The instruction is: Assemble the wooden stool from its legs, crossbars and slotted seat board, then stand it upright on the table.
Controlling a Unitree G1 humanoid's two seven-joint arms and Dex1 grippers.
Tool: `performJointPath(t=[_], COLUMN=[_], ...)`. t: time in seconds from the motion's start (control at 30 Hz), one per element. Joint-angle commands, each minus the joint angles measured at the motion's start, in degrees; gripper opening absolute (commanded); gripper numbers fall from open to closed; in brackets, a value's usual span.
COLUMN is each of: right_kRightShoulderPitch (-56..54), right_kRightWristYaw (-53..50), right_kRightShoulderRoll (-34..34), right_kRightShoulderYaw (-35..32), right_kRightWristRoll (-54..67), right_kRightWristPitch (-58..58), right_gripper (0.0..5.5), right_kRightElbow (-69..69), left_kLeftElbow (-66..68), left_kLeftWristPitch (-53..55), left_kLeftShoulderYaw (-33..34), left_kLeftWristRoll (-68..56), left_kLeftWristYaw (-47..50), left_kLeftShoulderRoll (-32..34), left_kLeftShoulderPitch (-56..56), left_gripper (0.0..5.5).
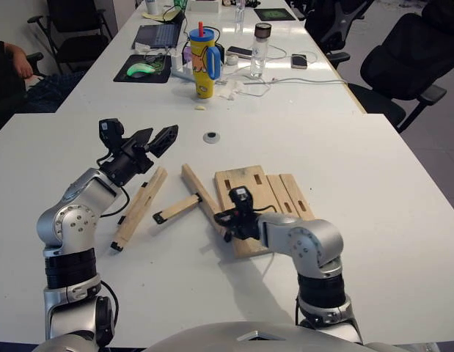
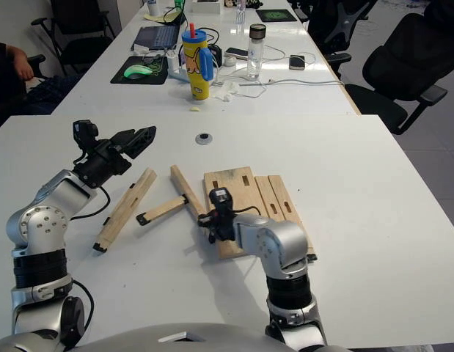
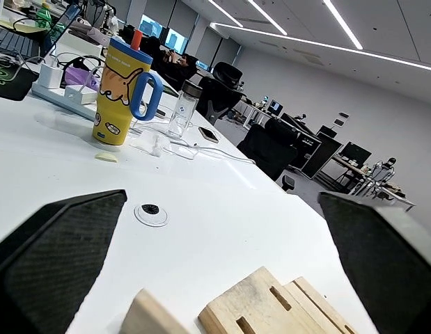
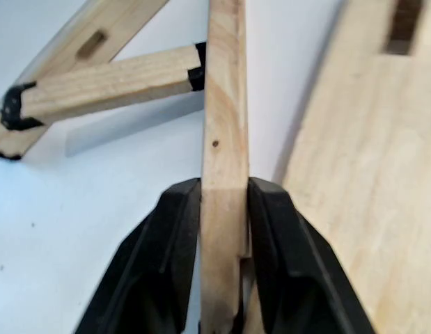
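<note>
Tumbler, bottle — well beyond gripped leg.

**An open-plan office**

Long white tables are flanked by black swivel chairs. A laptop, a mouse pad, a phone and a yellow mug are laid out. Monitors and strip lights are seen beyond.
</note>
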Motion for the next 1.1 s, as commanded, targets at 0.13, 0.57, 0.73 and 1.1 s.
performJointPath(t=[0.13,0.57,0.73,1.1], right_kRightShoulderPitch=[1.3,-3.7,-0.6,-5.8], right_kRightWristYaw=[-2.5,-10.9,-18.3,-12.9], right_kRightShoulderRoll=[25.4,39.1,42.7,12.2], right_kRightShoulderYaw=[-21.9,-40.7,-42.0,-27.8], right_kRightWristRoll=[5.4,21.4,31.9,43.0], right_kRightWristPitch=[6.8,5.7,1.5,-7.4], right_gripper=[0.97,1.33,2.20,3.06], right_kRightElbow=[3.9,7.2,10.1,-13.9], left_kLeftElbow=[3.8,7.0,9.0,-8.6], left_kLeftWristPitch=[2.7,3.1,2.8,15.6], left_kLeftShoulderYaw=[8.0,5.5,4.6,1.4], left_kLeftWristRoll=[-5.6,-5.2,-4.4,-18.1], left_kLeftWristYaw=[-0.3,-1.1,-2.4,3.7], left_kLeftShoulderRoll=[9.0,7.0,7.2,3.3], left_kLeftShoulderPitch=[-15.6,-16.7,-17.0,-3.5], left_gripper=[5.10,5.10,5.10,5.10])
